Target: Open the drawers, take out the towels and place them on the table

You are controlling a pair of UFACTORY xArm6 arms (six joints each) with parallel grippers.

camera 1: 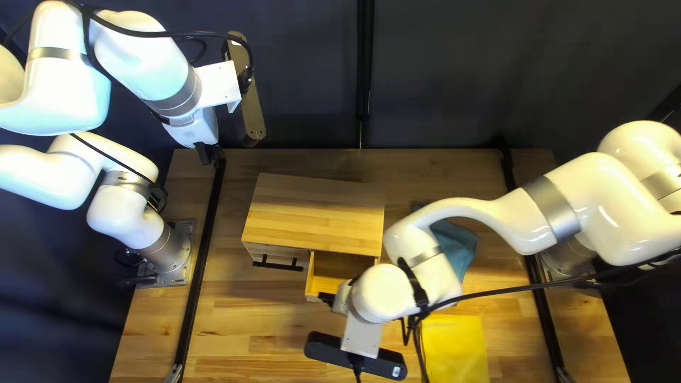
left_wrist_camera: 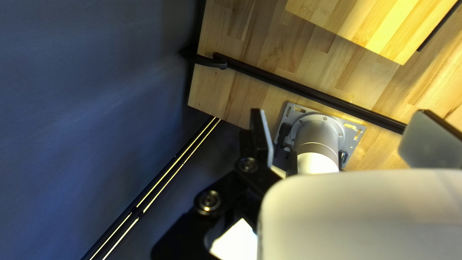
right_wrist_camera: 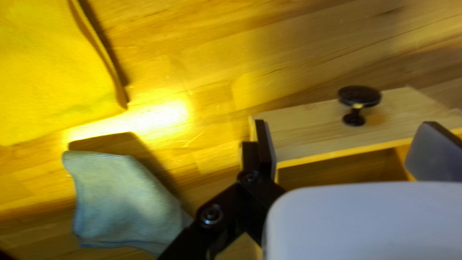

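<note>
Two towels, both out on the tabletop (camera 1: 255,330): yellow towel (camera 1: 455,346) at the lower right of the top left view, blue-green towel (camera 1: 457,247) right of the cabinet (camera 1: 314,213), partly under my right arm. One open drawer (camera 1: 335,268), cabinet's right half; its knob (right_wrist_camera: 358,103) sits just ahead of my right pincer (right_wrist_camera: 346,139), fingers spread, gripping nothing. One bar-handled drawer (camera 1: 275,263), shut. My left pincer (left_wrist_camera: 344,124): released, raised above its arm's base (left_wrist_camera: 317,141).
</note>
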